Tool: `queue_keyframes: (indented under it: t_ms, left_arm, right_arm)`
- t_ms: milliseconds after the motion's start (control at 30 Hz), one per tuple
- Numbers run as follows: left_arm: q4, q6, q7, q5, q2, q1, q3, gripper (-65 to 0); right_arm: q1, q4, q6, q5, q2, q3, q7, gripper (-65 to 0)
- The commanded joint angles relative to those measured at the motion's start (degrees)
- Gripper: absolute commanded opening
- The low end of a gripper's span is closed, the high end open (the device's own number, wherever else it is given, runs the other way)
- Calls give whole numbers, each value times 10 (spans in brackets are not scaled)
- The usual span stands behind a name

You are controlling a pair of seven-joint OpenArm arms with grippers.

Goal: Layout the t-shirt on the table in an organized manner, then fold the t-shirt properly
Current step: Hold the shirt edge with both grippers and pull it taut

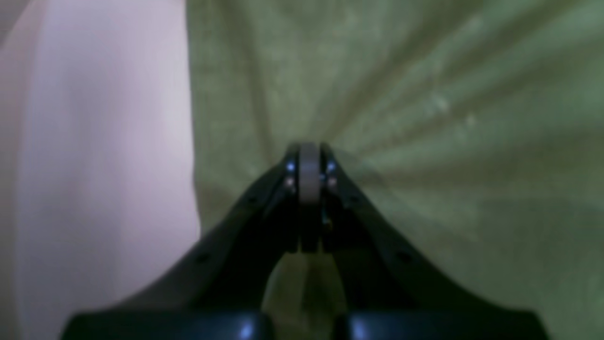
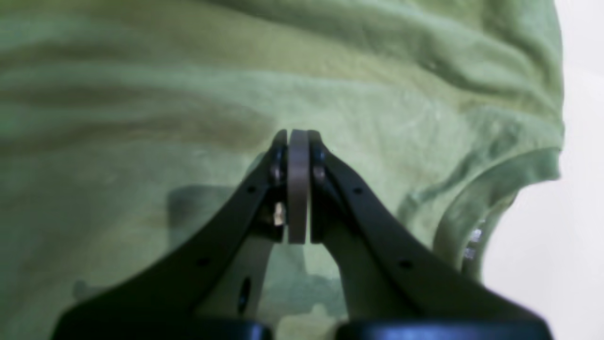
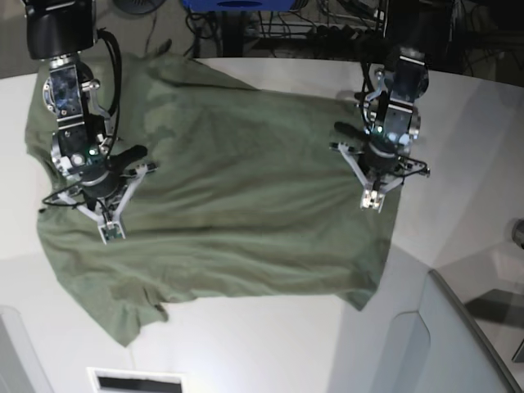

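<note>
The table (image 3: 246, 344) carries the shirt (image 3: 229, 205) spread wide but skewed — sleeves rumpled, hem wavy, one corner trailing toward the near edge. Both arms sit over it, one per side. The right gripper (image 3: 109, 233) has its jaws pressed together near the collar end, the left gripper (image 3: 371, 201) likewise near the shirt's far side; whether either pinches cloth I cannot tell, though creases fan out from the left tip (image 1: 309, 148). The risk, I judge: dragging with a thin pinch bunches the cloth, or the grip slips and leaves it crooked before folding.
</note>
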Motion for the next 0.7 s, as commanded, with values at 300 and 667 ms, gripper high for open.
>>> queue_keyframes:
  t_ms: [300, 667]
  left_arm:
    - [58, -3, 15, -4, -6, 7, -79, -650]
    - [-96, -3, 1, -3, 25, -144, -72, -650]
  right_arm:
    - [-2, 21, -6, 0, 7, 4, -20, -650]
    - [7, -19, -5, 0, -10, 66, -78, -650]
